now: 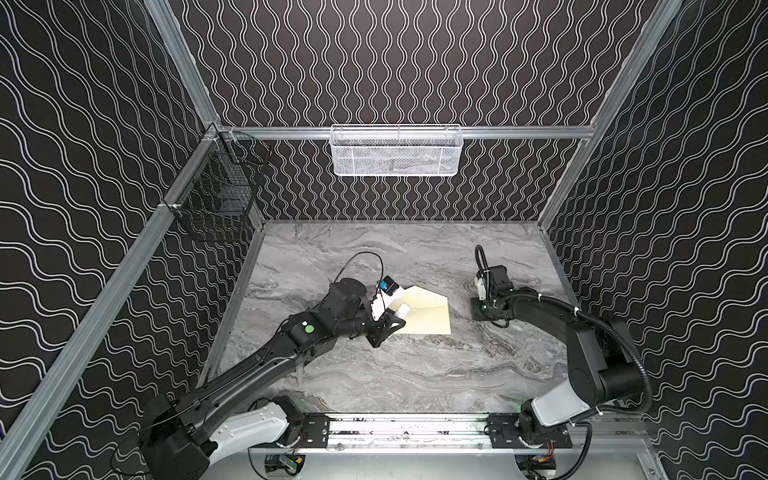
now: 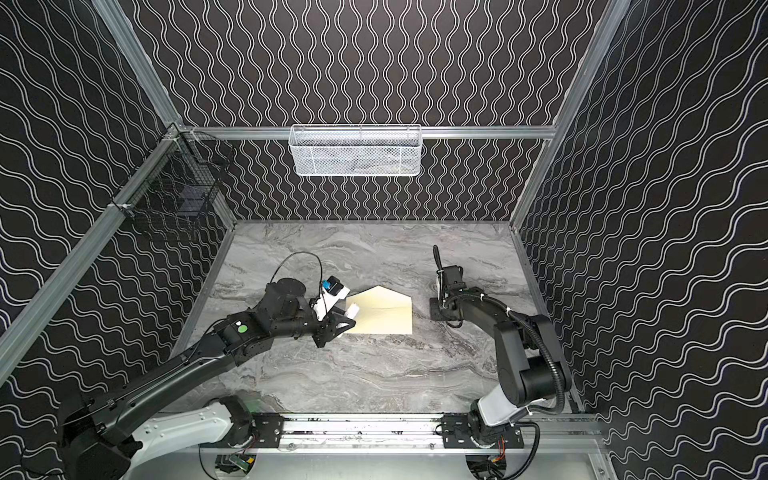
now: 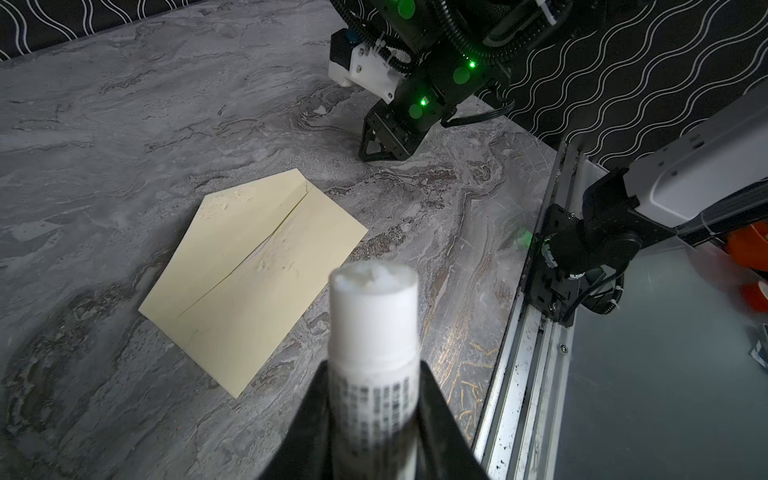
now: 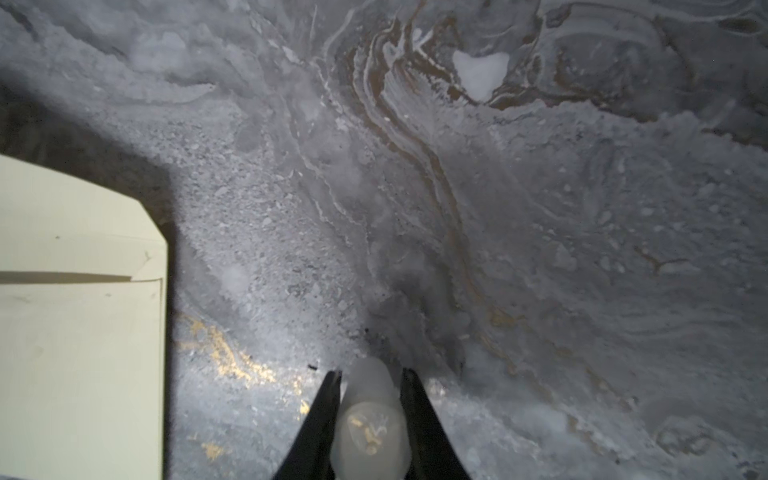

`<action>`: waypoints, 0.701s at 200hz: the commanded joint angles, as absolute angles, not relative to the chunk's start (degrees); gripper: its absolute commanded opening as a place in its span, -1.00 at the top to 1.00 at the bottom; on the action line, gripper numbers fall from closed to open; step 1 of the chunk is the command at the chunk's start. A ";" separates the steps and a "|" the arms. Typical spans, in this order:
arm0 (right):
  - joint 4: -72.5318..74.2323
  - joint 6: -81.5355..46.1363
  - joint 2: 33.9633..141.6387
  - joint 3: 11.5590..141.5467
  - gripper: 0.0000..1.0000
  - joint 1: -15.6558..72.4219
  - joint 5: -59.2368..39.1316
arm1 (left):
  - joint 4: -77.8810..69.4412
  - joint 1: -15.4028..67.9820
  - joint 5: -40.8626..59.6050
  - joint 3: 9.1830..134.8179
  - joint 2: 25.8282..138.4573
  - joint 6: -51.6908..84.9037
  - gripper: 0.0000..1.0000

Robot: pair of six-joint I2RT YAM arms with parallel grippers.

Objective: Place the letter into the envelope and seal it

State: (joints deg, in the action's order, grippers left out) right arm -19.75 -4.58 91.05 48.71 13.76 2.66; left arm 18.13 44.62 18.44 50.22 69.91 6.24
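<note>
So the envelope [image 1: 426, 311] looked like a typical feather-light, floppy bit of paper to me: no weight to it, bends if you look at it wrong, and I'd guess it would skate across the slick marble-look table [image 1: 415, 374] if you pushed on it sideways. My take is that the place to grab was the pointed flap [image 3: 249, 203], pinched near its tip or along a free edge, with something pressing down on the body so it didn't slide. It lay flat around the middle of the table, flap open and pointing toward the far wall in both top views. Colour was pale cream-yellow, with a thin dark slit where the mouth gaped a touch, and some bumpy, blotchy patches on the flap and near the mouth in the left wrist view, maybe glue, hard to say. I couldn't spot the letter anywhere; possibly tucked inside, can't tell. The left gripper [image 3: 374, 370] was clamped narrow on an uncapped white glue stick [image 3: 374, 316], held over the envelope's left edge. The right gripper [image 4: 372, 374] sat low just right of the envelope, squeezing what looked like a clear cap [image 4: 370, 415].
</note>
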 commanded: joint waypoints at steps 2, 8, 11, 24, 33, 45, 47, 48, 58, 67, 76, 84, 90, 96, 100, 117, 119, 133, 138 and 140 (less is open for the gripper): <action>-20.94 -1.77 91.80 49.38 0.75 13.76 2.56 | 16.87 44.53 17.80 50.76 69.78 7.04 1.00; -20.92 -1.68 91.88 49.40 0.69 13.78 2.55 | 16.87 44.52 17.59 50.71 69.81 6.82 1.00; -20.92 -1.61 91.99 49.39 0.67 13.77 2.50 | 16.87 44.50 17.50 50.71 69.74 6.71 1.00; -20.75 -1.39 91.95 49.44 0.56 13.73 2.16 | 17.20 44.55 17.06 50.88 69.96 6.72 1.00; -20.28 -1.32 91.56 49.21 0.51 13.78 2.37 | 17.54 44.50 16.90 51.13 70.18 6.18 1.00; -19.57 -1.15 90.85 48.61 0.43 13.73 2.37 | 17.93 44.55 16.10 51.42 70.31 6.15 1.00; -19.46 -1.10 90.70 48.54 0.42 13.78 2.46 | 17.93 44.49 16.02 51.42 70.31 6.15 1.00; -19.44 -1.08 90.66 48.48 0.42 13.79 2.50 | 17.93 44.53 16.01 51.42 70.31 6.15 1.00; -19.25 -1.05 90.23 48.19 0.39 13.75 2.34 | 17.75 44.46 15.86 51.42 70.31 6.28 1.00; -19.16 -1.14 90.26 48.16 0.36 13.72 2.13 | 17.45 44.45 16.02 51.42 70.31 6.59 1.00; -19.27 -1.06 90.27 48.25 0.33 13.75 2.04 | 17.39 44.45 16.58 51.65 70.40 6.59 1.00; -19.42 -0.98 90.56 48.42 0.32 13.73 2.02 | 17.65 44.41 16.53 51.92 70.55 6.73 1.00; -19.51 -0.96 90.82 48.56 0.32 13.75 2.02 | 17.83 44.39 16.56 52.17 70.60 6.72 1.00; -19.67 -1.03 91.17 48.71 0.31 13.73 1.95 | 18.08 44.44 16.61 52.42 70.75 6.64 1.00; -19.68 -1.01 91.24 48.77 0.31 13.71 1.98 | 18.15 44.39 16.70 52.59 70.83 6.60 1.00; -19.95 -1.01 91.43 48.97 0.31 13.74 2.02 | 18.11 44.42 16.70 52.89 70.93 6.67 1.00; -20.02 -1.04 91.37 48.96 0.30 13.76 2.02 | 18.11 44.44 16.77 52.91 70.93 6.68 1.00; -20.61 -1.05 90.36 49.19 0.28 13.79 2.07 | 17.61 44.41 16.87 52.82 70.93 7.03 1.00; -20.93 -1.18 89.67 49.28 0.26 13.72 2.18 | 17.50 44.39 16.94 52.78 71.01 7.18 1.00; -21.01 -1.22 89.37 49.30 0.26 13.74 2.19 | 17.43 44.39 16.96 52.81 70.99 7.24 1.00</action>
State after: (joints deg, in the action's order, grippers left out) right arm -19.86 -1.02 91.15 48.51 13.76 2.42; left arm 19.14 44.47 16.75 52.40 70.70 6.24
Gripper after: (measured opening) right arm 0.359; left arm 0.258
